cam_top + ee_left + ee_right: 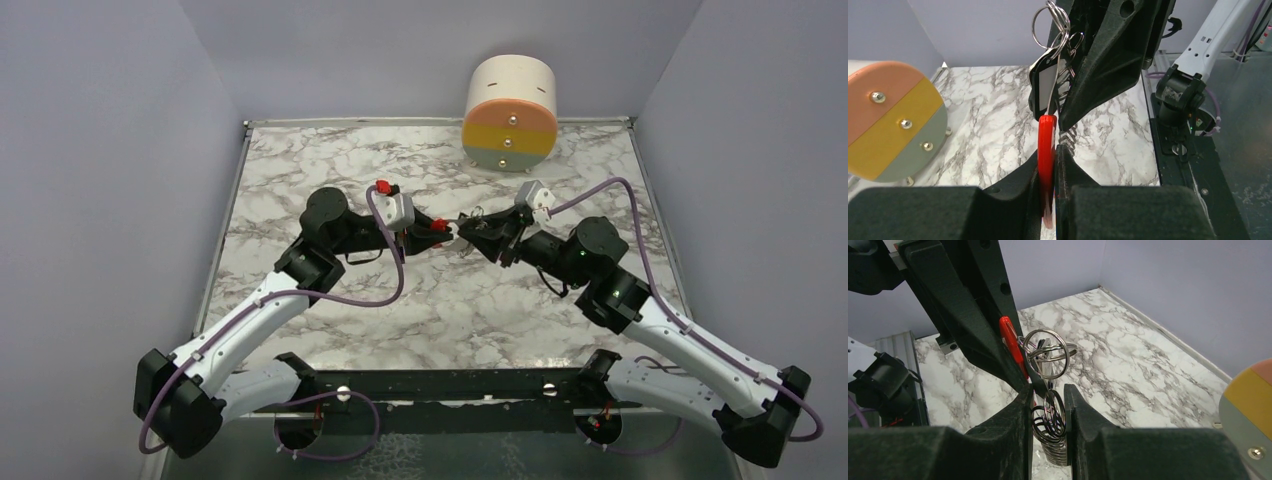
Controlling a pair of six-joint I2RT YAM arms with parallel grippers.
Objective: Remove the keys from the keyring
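While the two arms meet nose to nose above the middle of the table (450, 320), a little toward its far edge, the left gripper (1052, 161) is clamped on the red key (1046, 142), pinching its flat plastic head from both sides. Opposite it, the right gripper (1048, 396) is closed around the keyring (1053, 444). A stack of thin wire loops is caught between its fingers, and more loops fan out just above the tips.

Between the two hangs the rest of the bunch: a jagged silvery strip (1066, 135) just beside the red key, and a black tag (1042, 92) with a pale window dangling from the loops. All of it is held in the air, off the table.

To my eye this is the parting step. Each gripper has its end, and the red key is not yet off. The next move calls for the left gripper to work the key's eye along the wire to the split and draw it away while the right holds firm. I can't see where that split lies. A straight pull would likely only strain the loops or slip a grip.
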